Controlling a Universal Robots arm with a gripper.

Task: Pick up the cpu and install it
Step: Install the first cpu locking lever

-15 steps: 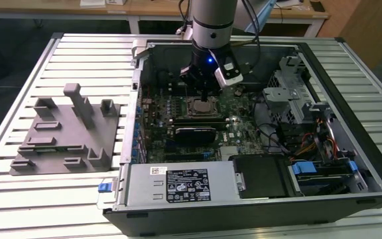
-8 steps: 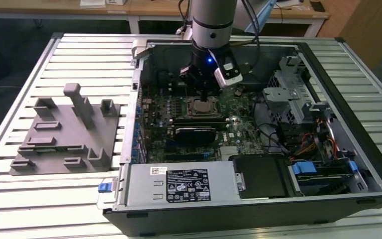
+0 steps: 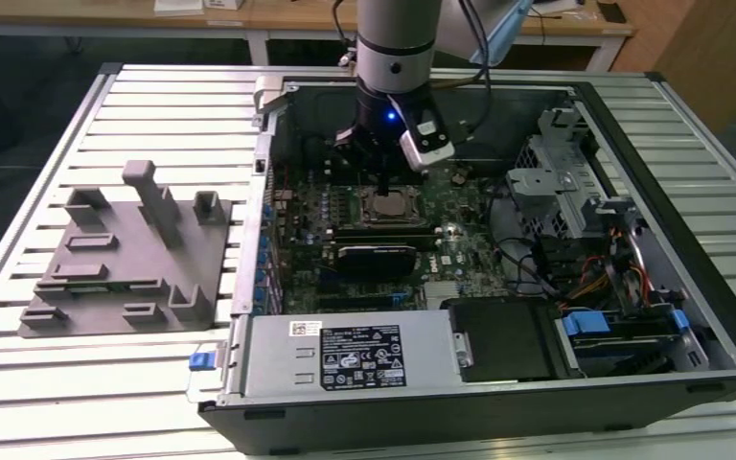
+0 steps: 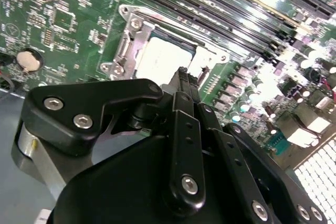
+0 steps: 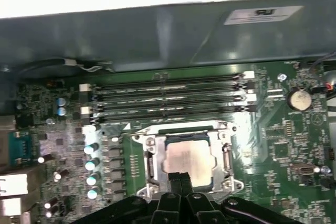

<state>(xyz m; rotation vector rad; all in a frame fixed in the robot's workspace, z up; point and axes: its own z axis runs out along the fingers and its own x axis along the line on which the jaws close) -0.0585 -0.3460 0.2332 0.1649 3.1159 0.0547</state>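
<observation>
Silvery cpu (image 5: 185, 157) sits seated in its socket frame (image 5: 224, 156) at lower centre of the first wrist view; my gripper (image 5: 181, 178) hovers over its edge, fingers pressed together, holding nothing

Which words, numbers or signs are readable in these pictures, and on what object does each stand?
None can be read.
Black label on the power supply box: print too small.
White sticker on the case wall: blurred.
Top of the cpu: markings too faint.
</observation>
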